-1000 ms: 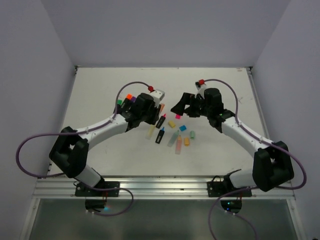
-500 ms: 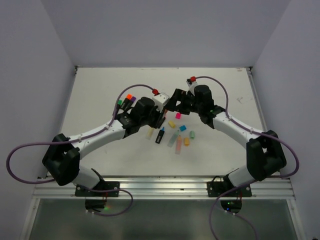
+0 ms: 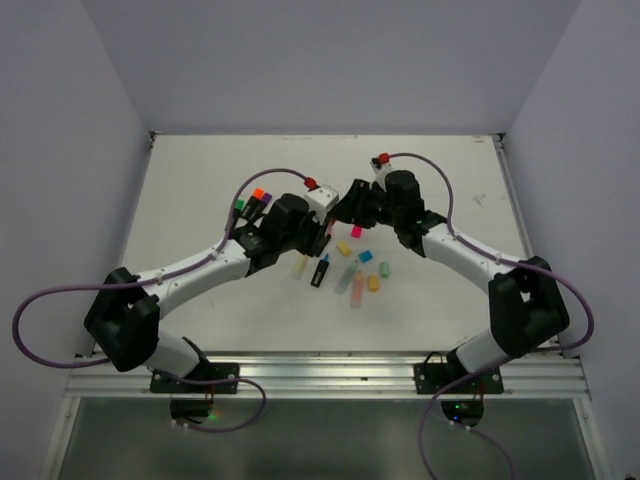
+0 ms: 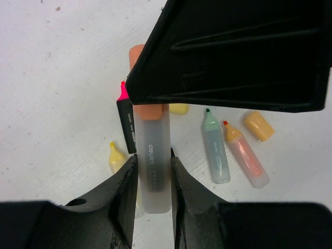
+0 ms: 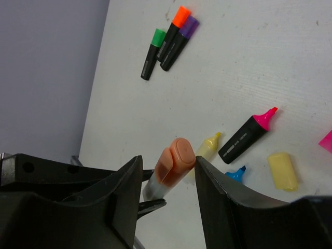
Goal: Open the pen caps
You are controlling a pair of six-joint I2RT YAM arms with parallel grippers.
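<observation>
My left gripper is shut on the frosted body of a pen and holds it above the table. The pen's peach pen cap still sits on its end. My right gripper stands open around that cap. Its right finger touches the cap and a gap shows on the other side. In the top view both grippers meet at mid-table. In the left wrist view a right finger covers most of the cap.
Three capped black pens, green, orange and purple, lie at the far left. Below lie a pink-tipped black pen, a yellow pen, a mint pen, a peach pen and loose caps.
My right arm has swung left to the held pen, and its jaws have narrowed around the peach cap. The left gripper moved slightly right, still gripping the pen.
</observation>
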